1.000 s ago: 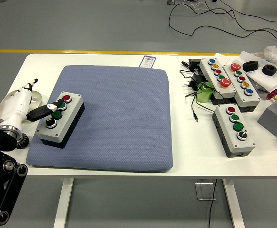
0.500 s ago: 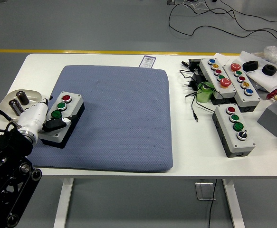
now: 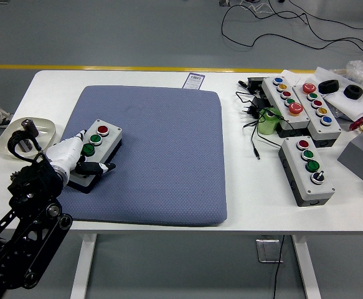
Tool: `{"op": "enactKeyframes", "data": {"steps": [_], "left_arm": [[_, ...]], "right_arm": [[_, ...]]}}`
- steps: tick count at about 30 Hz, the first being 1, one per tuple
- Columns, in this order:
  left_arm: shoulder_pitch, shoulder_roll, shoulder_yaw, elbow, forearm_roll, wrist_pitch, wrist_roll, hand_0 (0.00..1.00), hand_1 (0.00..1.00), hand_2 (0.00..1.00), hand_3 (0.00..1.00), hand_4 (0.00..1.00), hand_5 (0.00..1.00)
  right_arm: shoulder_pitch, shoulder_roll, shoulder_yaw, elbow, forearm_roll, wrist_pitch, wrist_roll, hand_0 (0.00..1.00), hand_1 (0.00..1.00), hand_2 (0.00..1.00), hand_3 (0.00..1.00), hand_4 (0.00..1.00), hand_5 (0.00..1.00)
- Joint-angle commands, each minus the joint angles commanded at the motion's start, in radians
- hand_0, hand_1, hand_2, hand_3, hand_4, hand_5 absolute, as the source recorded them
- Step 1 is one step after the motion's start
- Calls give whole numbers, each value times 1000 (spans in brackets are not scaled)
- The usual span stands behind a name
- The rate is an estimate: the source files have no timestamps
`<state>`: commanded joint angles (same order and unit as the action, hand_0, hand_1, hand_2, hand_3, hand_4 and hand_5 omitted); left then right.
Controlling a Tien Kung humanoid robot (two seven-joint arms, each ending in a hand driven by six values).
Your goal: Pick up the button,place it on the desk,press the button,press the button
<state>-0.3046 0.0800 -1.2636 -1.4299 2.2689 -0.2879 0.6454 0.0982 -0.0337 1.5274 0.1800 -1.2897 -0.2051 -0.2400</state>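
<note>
Button box [image 3: 100, 144] sits on the blue pad [image 3: 162, 149], left part, red and green buttons showing; its near end lies under the left hand [image 3: 84, 163]. A dark finger lies across the box, the white part of the hand beside it; whether they clamp it or merely rest there, cannot tell. Risk: a sideways push could skid the box across the pad, so a press lands off-centre. Near-end knob hidden. Right arm out of view. Bench [image 3: 243, 193] otherwise cluttered at right.

The robot hand [image 3: 81, 159] covers the near end of the button box [image 3: 97, 146], probably hiding its knob, while a grey block [image 3: 359, 156] is cut off at the right edge.
</note>
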Motion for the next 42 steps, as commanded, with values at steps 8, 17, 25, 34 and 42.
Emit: {"op": "enactKeyframes", "data": {"steps": [8, 17, 25, 34, 42], "left_arm": [[-55, 10, 35, 41, 0, -51, 0, 492, 679, 775, 993, 840, 139], [-87, 35, 36, 74, 0, -67, 0, 554, 675, 748, 934, 797, 109], [-94, 38, 24, 114, 0, -53, 0, 584, 512, 537, 817, 611, 2], [-104, 44, 19, 146, 0, -29, 0, 401, 342, 360, 663, 563, 2], [-104, 53, 25, 139, 0, -9, 0, 245, 210, 234, 378, 430, 2]], "right_arm": [[1, 0, 5, 0, -6, -2, 1, 689, 680, 735, 621, 486, 318], [-4, 0, 9, 0, -17, -3, -1, 688, 680, 735, 621, 486, 318], [-10, 0, 13, 0, -25, -3, -4, 688, 678, 731, 621, 486, 318], [-8, 2, 18, 0, -36, -2, -8, 687, 677, 731, 620, 485, 317], [-8, 2, 22, 0, -44, -2, -9, 687, 673, 731, 620, 485, 316]]}}
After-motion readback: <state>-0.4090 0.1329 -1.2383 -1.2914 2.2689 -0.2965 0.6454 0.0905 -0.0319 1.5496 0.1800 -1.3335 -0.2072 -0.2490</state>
